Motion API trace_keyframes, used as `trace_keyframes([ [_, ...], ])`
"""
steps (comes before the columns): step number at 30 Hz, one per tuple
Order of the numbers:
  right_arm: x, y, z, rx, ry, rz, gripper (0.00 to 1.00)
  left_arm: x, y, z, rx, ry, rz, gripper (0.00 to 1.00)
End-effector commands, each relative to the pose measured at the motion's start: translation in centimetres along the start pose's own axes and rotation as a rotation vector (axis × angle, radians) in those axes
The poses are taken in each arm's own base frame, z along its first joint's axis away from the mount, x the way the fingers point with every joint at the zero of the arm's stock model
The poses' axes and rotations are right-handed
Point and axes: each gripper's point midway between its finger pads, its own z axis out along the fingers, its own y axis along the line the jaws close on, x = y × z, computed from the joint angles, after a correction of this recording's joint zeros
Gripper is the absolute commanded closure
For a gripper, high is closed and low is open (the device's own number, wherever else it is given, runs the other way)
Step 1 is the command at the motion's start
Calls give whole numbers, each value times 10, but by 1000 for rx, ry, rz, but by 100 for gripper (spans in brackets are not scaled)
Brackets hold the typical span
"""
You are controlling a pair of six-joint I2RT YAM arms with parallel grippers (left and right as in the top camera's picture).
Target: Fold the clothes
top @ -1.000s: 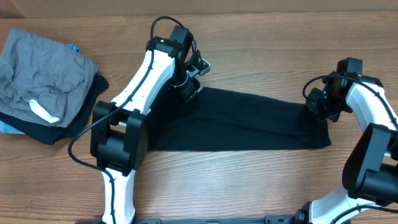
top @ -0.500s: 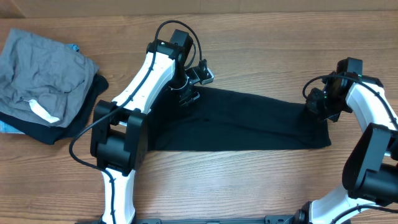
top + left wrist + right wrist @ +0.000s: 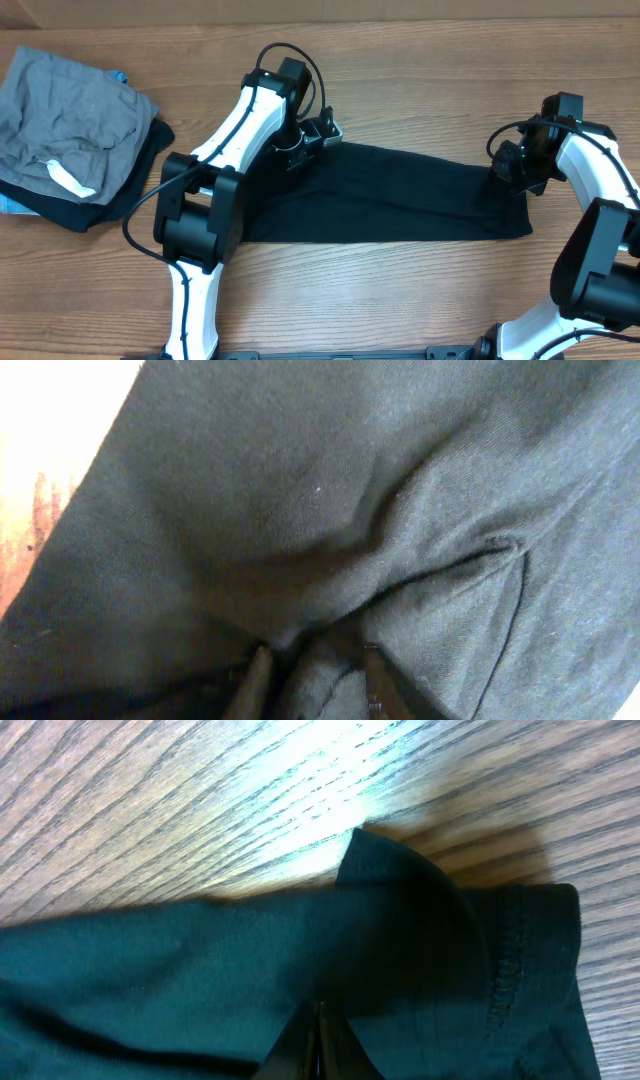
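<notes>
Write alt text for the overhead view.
Black T-shirt laid out as a long band on a wooden table, right gripper shut on its right end, left gripper at its upper left corner. Grey garment piled at left.

The left arm (image 3: 235,120) reaches forward and bends to its right, wrist above the left gripper (image 3: 305,152), whose fingers (image 3: 262,685) stand a narrow gap apart. The right arm (image 3: 600,180) hooks inward, the right gripper (image 3: 508,168) low, its fingers (image 3: 300,1045) pressed together.
</notes>
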Motion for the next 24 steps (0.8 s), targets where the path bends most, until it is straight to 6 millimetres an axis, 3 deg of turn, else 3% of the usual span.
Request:
trace_keyframes([
  [1, -1, 3, -5, -13, -20, -8, 96, 0, -5, 4, 15, 17, -10, 79],
  [11, -1, 2, -5, -10, -22, -9, 96, -1, -25, -40, 54, 69, -162, 81],
  [20, -1, 2, -5, -9, -21, -8, 96, 2, -54, -39, 97, 149, -159, 80],
  [22, -1, 2, -5, -9, -20, -8, 96, 5, -47, -39, 51, 169, -151, 79],
  [24, -1, 2, -5, -9, -21, -8, 96, 2, -32, -38, -19, 162, -178, 71],
])
